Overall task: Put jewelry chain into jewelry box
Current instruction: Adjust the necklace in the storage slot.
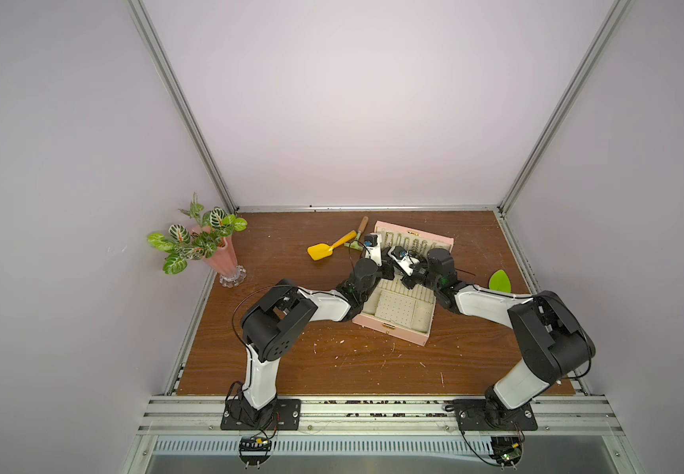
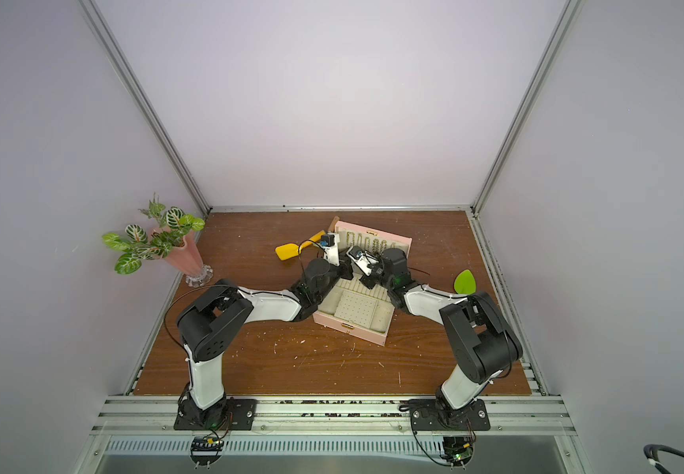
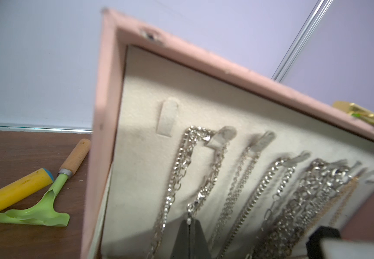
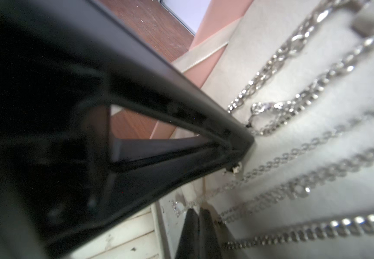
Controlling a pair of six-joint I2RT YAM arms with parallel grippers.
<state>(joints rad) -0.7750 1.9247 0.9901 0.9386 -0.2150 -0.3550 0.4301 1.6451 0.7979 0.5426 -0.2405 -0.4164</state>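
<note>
Here, both grippers closed at the box lid

The jewelry box [image 1: 406, 334] stands open on the brown table [image 1: 332, 361], with its lid [image 3: 107, 107] raised upright at the box's far edge. Silver chains hang in a row from cream hooks on the lid's padded inside. The left gripper [image 3: 189, 226] is pressed together close to the lid. It nips the clasp end of the jewelry chain [image 3: 200, 195], which hangs from the hook next to the bare one at the lid's end. The right gripper [image 4: 198, 216] is closed too, just beside it in front of the lid. A thin chain [image 4: 302, 148] runs towards its tips, but I cannot tell whether it is pinched. A yellow spatula [image 1: 320, 251] and a green scraper with a wooden handle [image 3: 35, 213] lie beside the lid on the left arm's side. A green leaf-shaped piece [image 1: 500, 281] lies on the box's other side.
</note>
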